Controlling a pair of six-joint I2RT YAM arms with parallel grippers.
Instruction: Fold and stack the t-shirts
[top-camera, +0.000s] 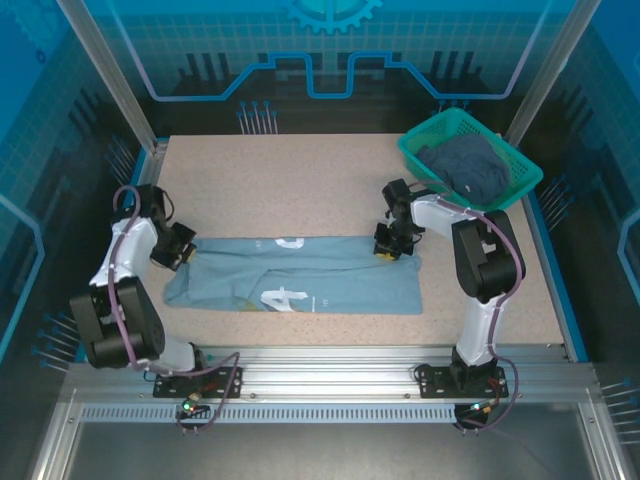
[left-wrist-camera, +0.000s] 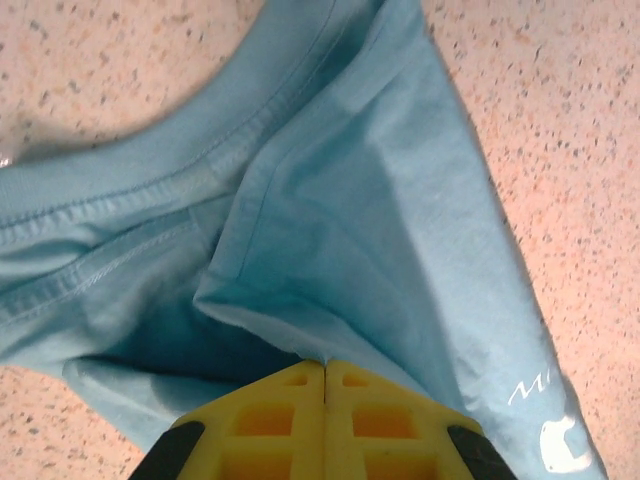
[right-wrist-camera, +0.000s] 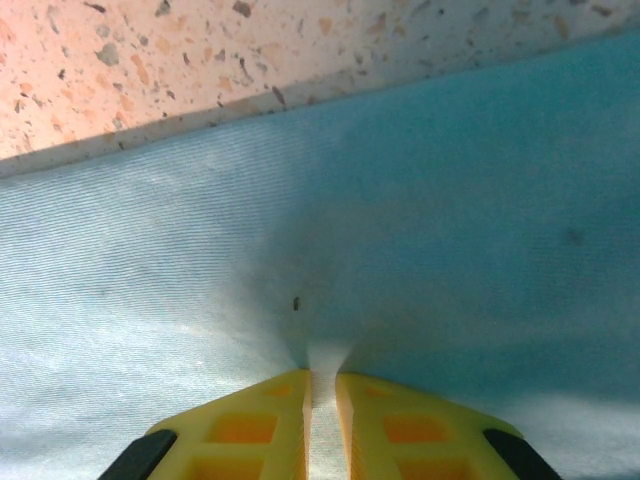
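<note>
The left gripper (left-wrist-camera: 325, 368) is clamped shut on the left end of the pale blue-grey t-shirt (top-camera: 300, 275) and the right gripper (right-wrist-camera: 320, 378) is slightly open over its top right edge. Both arms are bent at the elbow, the right gripper down low at the tabletop (top-camera: 300, 180) and the left one lifted above it. Two tees total: the pale one lies in a long folded strip between the grippers, and one darker t-shirt (top-camera: 465, 165) is bunched in the single teal basket (top-camera: 428, 133) back right.
</note>
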